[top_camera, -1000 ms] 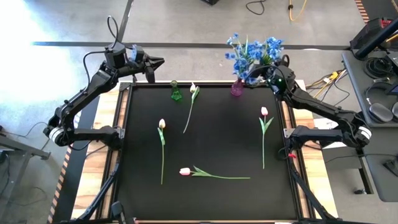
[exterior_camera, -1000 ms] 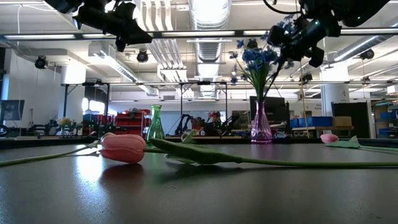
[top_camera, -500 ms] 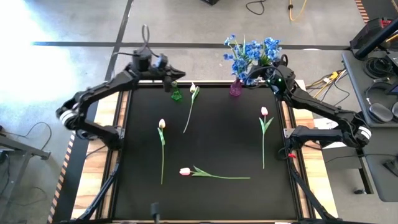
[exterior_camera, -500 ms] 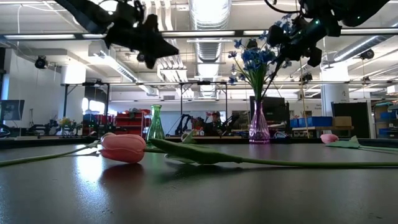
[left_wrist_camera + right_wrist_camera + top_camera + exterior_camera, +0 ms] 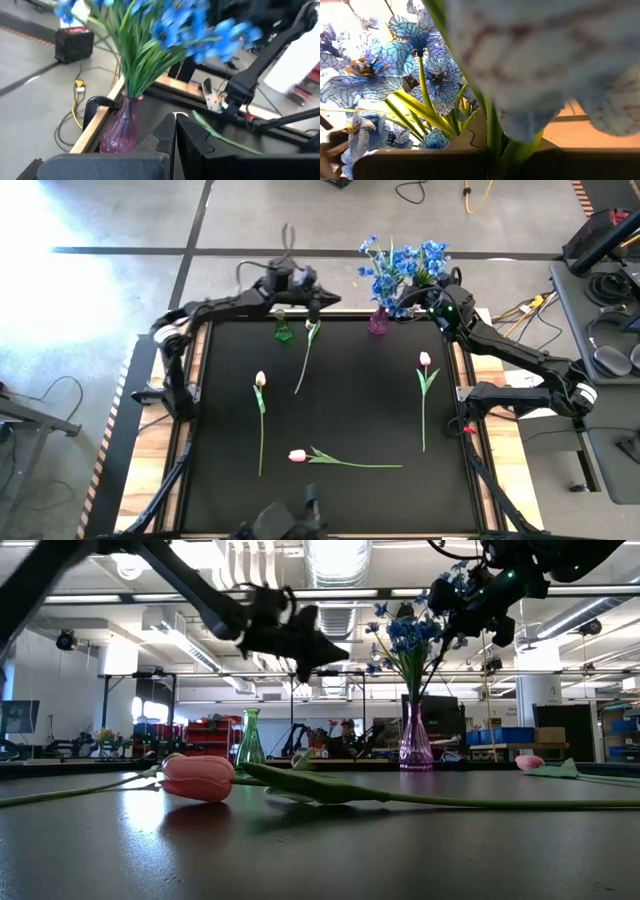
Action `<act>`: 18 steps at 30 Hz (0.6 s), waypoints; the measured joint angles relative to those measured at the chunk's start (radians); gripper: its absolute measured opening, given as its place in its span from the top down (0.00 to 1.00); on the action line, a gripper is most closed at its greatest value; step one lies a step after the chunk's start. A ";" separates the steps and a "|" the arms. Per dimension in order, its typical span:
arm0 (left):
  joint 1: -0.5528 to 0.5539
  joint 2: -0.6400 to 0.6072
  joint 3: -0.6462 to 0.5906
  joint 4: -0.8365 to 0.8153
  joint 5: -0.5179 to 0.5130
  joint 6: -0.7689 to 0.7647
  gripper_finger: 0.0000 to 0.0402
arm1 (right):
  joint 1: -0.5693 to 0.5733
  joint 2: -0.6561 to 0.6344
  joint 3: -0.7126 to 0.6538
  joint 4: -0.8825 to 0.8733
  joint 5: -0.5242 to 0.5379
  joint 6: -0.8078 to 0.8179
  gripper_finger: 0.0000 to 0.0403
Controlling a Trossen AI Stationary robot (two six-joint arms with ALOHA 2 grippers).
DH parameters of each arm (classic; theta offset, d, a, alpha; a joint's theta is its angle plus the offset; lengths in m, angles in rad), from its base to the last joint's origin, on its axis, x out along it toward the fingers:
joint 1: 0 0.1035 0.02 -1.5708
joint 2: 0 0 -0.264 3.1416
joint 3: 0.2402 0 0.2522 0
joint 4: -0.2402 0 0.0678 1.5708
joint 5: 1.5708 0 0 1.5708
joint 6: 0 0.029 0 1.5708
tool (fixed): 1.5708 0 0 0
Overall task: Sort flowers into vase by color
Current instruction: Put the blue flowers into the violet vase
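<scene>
A purple vase (image 5: pixel 379 321) at the table's far edge holds a bunch of blue flowers (image 5: pixel 405 262). My right gripper (image 5: pixel 418 298) is up among their stems, shut on one. My left gripper (image 5: pixel 318 299), shut and holding nothing, hovers above the far edge between the small green vase (image 5: pixel 283 330) and the purple vase (image 5: pixel 119 131). It is just over the white tulip (image 5: pixel 311 323). Another pale tulip (image 5: pixel 260 379) and two pink tulips (image 5: pixel 297 455) (image 5: pixel 425 359) lie flat on the black mat. The low view shows the near pink tulip (image 5: pixel 200 778). My right gripper holds a green stem of the blue flowers (image 5: pixel 495 142) pinched between its two fingers, with a blossom right in front of the wrist camera. The fingers lie across the stem, high above the purple vase. The stem's lower end is hidden among the other stems.
The black mat (image 5: pixel 350 415) has open room in its middle between the lying tulips. A wooden frame (image 5: pixel 197 395) borders the mat. A dark blurred shape (image 5: pixel 290 520) shows at the near edge. Cables and equipment lie on the floor beyond the far edge.
My left arm has swept fast from the table's far-left corner toward the right along the far edge and now reaches past the green vase toward the purple vase. The right gripper and the tulips on the mat have kept still.
</scene>
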 joint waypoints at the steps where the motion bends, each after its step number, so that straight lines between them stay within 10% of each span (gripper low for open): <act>1: -0.002 0.037 0.043 -0.022 0.005 0.014 1.00 | 0.000 0.000 0.000 0.000 0.000 0.000 0.97; 9: -0.015 0.282 0.378 -0.268 -0.004 0.151 0.98 | 0.000 0.000 0.000 0.000 -0.020 0.025 0.97; 18: -0.053 0.549 0.830 -0.637 0.005 0.295 0.68 | 0.005 0.000 0.000 -0.001 -0.025 0.037 0.97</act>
